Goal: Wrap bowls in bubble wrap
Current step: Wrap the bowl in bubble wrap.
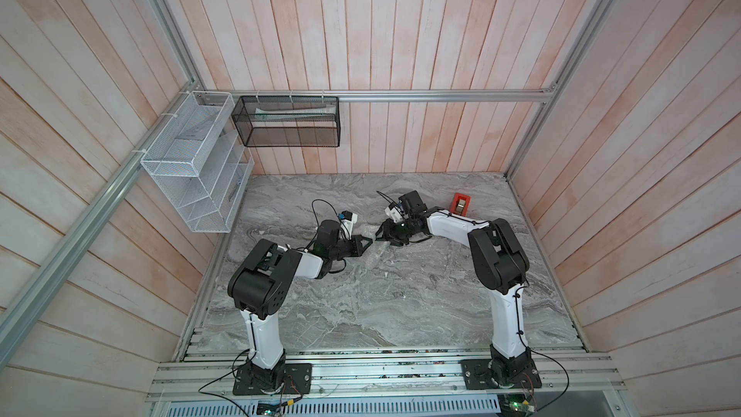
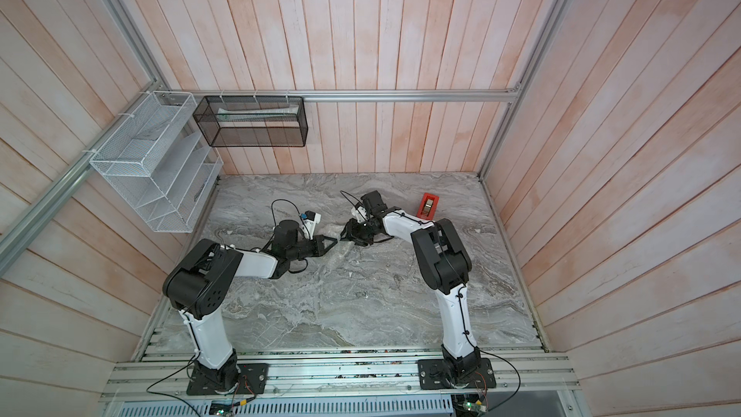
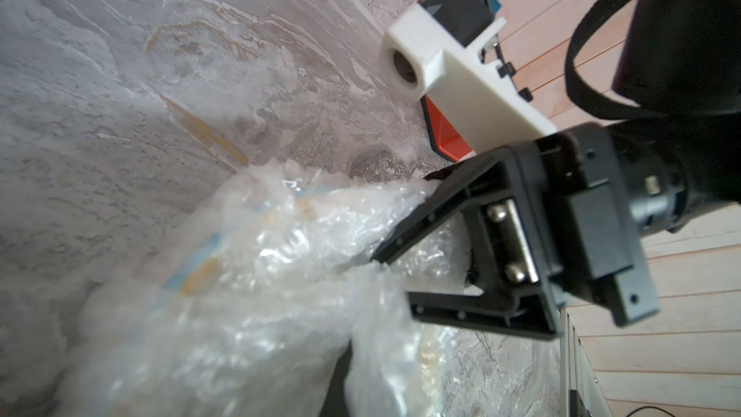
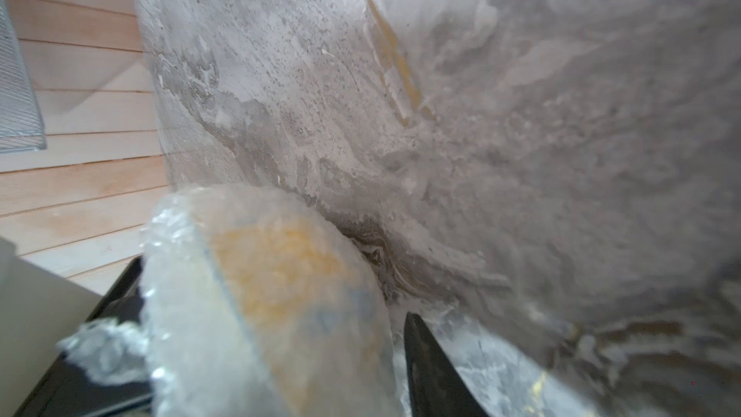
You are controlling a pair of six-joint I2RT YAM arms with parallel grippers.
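The bowl [image 4: 280, 274] shows only blurred through the bubble wrap [image 3: 260, 294], its yellow-orange and blue pattern [image 3: 200, 270] visible in both wrist views. In both top views the wrapped bundle [image 1: 375, 253] lies mid-table between the two grippers' tips. My left gripper [image 1: 369, 240] is shut, with folds of wrap around its dark jaw tip. My right gripper [image 3: 395, 280] faces it from the other side, its fingers apart with wrap between them. In the right wrist view one finger [image 4: 425, 367] stands beside the wrapped bowl, and the other is partly hidden by the wrap.
A red tape dispenser [image 1: 461, 204] stands at the back right of the marble table [image 1: 381, 314]. A white wire rack [image 1: 192, 162] and a black mesh basket [image 1: 288, 122] hang on the walls at the back left.
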